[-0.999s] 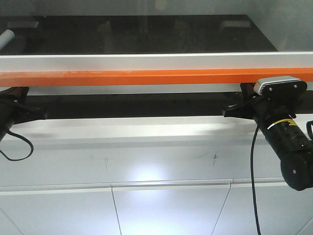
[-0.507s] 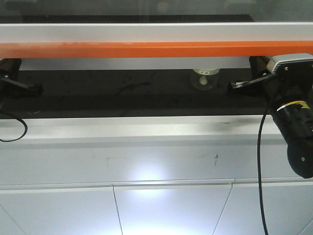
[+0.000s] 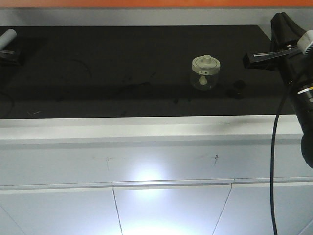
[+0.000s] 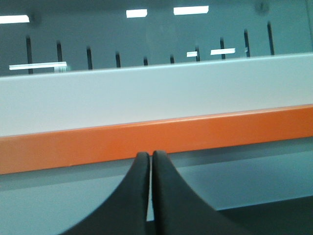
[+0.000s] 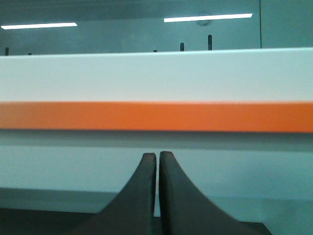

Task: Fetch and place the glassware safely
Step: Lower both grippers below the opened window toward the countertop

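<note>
The glassware, a small clear jar [image 3: 205, 73] with a cream-white knobbed lid, stands upright on the black shelf surface [image 3: 122, 58], right of centre. My right gripper [image 3: 248, 59] is at the right edge, well above the jar and apart from it; its fingers are closed and hold nothing. In the right wrist view the right gripper [image 5: 157, 155] points at an orange and white beam, and the jar is out of that view. My left gripper [image 3: 14, 57] is barely in view at the far left. In the left wrist view it [image 4: 150, 155] is shut and empty.
A small dark object [image 3: 238, 88] lies on the shelf just right of the jar. A white ledge [image 3: 146, 128] runs along the shelf front, with cabinet doors [image 3: 166, 210] below. An orange beam [image 3: 156, 3] crosses the top edge. A white cylinder [image 3: 7, 37] is at the far left.
The orange beam has slid up to the top of the front view. The shelf and jar have come fully into view. Both arms now sit higher in the frame.
</note>
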Controlling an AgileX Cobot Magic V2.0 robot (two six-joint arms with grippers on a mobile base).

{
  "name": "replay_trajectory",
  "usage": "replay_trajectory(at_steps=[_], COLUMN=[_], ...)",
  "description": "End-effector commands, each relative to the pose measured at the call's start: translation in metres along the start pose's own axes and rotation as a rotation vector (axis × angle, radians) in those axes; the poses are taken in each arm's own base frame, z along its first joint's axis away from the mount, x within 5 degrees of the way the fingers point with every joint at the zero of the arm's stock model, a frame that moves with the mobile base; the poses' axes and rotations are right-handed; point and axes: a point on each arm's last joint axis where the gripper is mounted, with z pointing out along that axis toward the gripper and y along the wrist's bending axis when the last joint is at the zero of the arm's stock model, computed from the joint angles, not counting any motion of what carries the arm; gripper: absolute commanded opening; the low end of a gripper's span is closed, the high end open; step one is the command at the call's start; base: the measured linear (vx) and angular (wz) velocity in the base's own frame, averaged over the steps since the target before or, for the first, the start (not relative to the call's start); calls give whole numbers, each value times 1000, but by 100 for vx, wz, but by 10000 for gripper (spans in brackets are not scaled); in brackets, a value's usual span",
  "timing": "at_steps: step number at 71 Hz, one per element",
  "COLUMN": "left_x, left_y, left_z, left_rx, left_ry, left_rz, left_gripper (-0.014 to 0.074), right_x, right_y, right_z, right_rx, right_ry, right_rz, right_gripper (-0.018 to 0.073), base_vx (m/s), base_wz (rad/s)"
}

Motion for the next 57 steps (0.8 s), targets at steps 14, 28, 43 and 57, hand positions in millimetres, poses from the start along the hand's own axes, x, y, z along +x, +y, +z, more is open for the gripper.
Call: replay_trajectory(at_steps=[14, 28, 43, 57], left_x=[-28, -26, -21, -14], left_y=[1, 1, 1, -3], left_z=[2, 2, 2, 2], left_rx=[-6, -7, -5, 31], left_ry=[-128, -107, -41, 36], left_rz=[-1, -1, -18, -32], left_gripper=[-1, -1, -1, -1], right_x=[-25, -24, -16, -12], right_y=[-1, 0, 4, 6], right_z=[4, 4, 4, 4], right_rx=[1, -8, -62, -78], right_ry=[-105, -95, -13, 40], right_rz=[-16, -19, -33, 18], right_gripper=[-1, -1, -1, -1], base_vx=[0, 0, 0, 0], base_wz=[0, 0, 0, 0])
